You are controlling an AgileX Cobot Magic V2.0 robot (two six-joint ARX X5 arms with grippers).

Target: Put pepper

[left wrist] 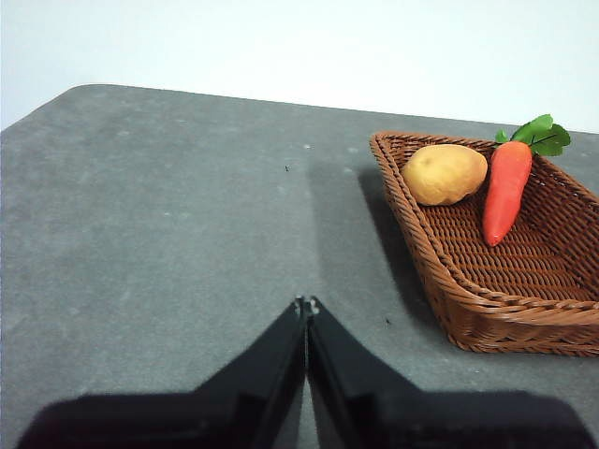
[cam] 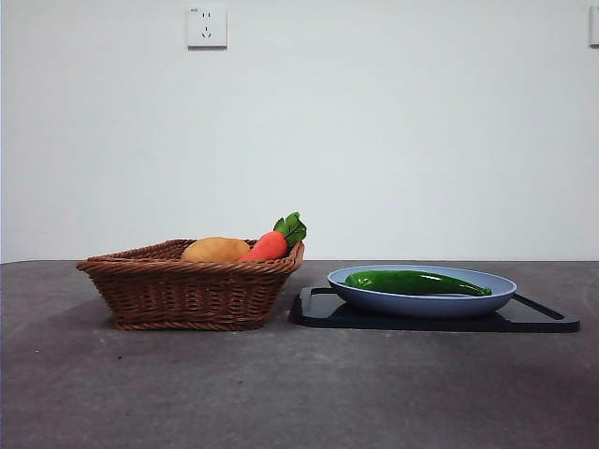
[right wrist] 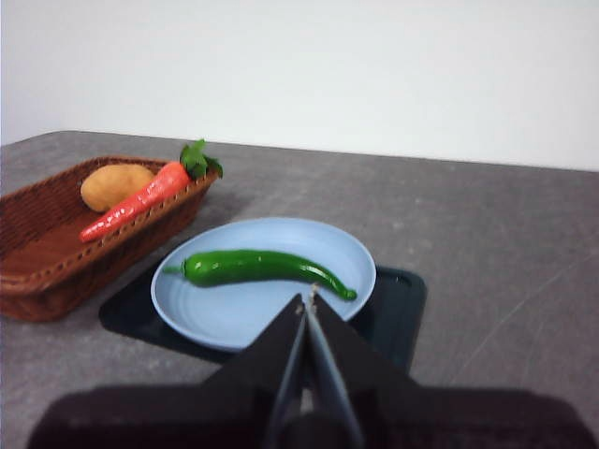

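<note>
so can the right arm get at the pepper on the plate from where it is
Probably yes. The pepper lies uncovered on the blue plate, straight ahead of the right end effector, with nothing between them. Its jaws are shut, so they'd need to open first.

Low front camera faces the wall; wrist cameras look down — all share the basket [cam: 192,292].

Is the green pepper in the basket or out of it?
Out. The pepper lies flat on the blue plate, beside the basket, which holds only the potato and carrot.
</note>
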